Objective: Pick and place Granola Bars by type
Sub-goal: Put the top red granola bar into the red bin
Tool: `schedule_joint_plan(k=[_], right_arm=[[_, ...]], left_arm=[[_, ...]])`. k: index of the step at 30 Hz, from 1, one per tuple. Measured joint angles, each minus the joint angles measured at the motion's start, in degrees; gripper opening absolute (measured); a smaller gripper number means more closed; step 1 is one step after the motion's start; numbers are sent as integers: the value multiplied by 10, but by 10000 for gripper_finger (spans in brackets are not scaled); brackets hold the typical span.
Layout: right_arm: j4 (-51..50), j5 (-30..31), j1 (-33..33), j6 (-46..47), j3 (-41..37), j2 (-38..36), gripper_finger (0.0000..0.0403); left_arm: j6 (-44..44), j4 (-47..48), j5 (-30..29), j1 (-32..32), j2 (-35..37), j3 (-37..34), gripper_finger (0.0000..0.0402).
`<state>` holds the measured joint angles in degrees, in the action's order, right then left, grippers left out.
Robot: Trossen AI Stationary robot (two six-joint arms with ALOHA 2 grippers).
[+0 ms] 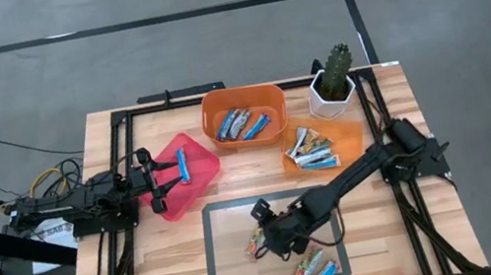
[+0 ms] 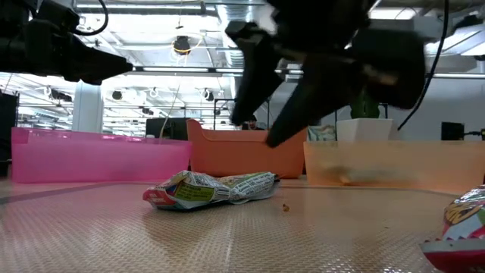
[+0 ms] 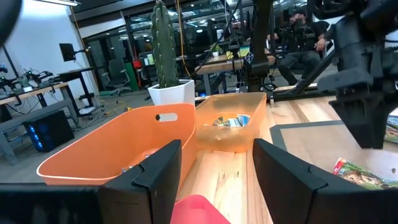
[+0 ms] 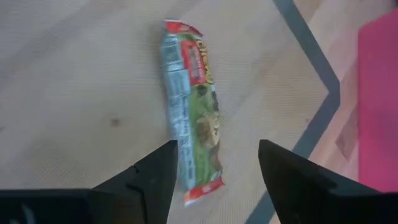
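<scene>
Pink bin (image 1: 171, 195): 1 blue bar (image 1: 183, 166); deep orange bin (image 1: 214, 108): several bars (image 1: 243, 124).

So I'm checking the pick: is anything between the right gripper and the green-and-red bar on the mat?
Nothing visible. The right gripper hangs open just above the green-and-red bar, which lies alone on bare mat.

The right gripper (image 4: 214, 171) hangs open over a green, red and white bar (image 4: 191, 112) lying flat on the pale mat (image 4: 81, 93); the fingers (image 4: 155, 171) flank its near end without touching
</scene>
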<state>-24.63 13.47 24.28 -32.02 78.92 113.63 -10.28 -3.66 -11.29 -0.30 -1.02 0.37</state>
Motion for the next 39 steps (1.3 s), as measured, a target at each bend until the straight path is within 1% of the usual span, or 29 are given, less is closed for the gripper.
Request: schedule_joint_plan(k=[6, 13, 16, 19, 21, 24, 29, 33, 39], right_arm=[[-11, 0, -18, -3, 10, 29, 210], [-40, -8, -23, -11, 10, 30, 208], [-42, -22, -23, -12, 10, 30, 208], [-25, -24, -23, -30, 11, 45, 208], [-32, -24, -23, -36, 8, 51, 208], [-3, -23, -24, -43, 18, 67, 208], [3, -20, -28, -46, 19, 67, 206], [-6, -18, -31, -45, 19, 67, 185], [-1, -41, -30, -45, 21, 79, 129]], left_arm=[[0, 0, 0, 0, 0, 0, 193], [0, 0, 1, 0, 0, 0, 193], [0, 0, 1, 0, 0, 0, 193], [0, 0, 1, 0, 0, 0, 193], [0, 0, 1, 0, 0, 0, 193], [0, 0, 1, 0, 0, 0, 193], [0, 0, 1, 0, -2, 0, 193], [0, 0, 1, 0, -2, 0, 193], [0, 0, 1, 0, -2, 0, 193]])
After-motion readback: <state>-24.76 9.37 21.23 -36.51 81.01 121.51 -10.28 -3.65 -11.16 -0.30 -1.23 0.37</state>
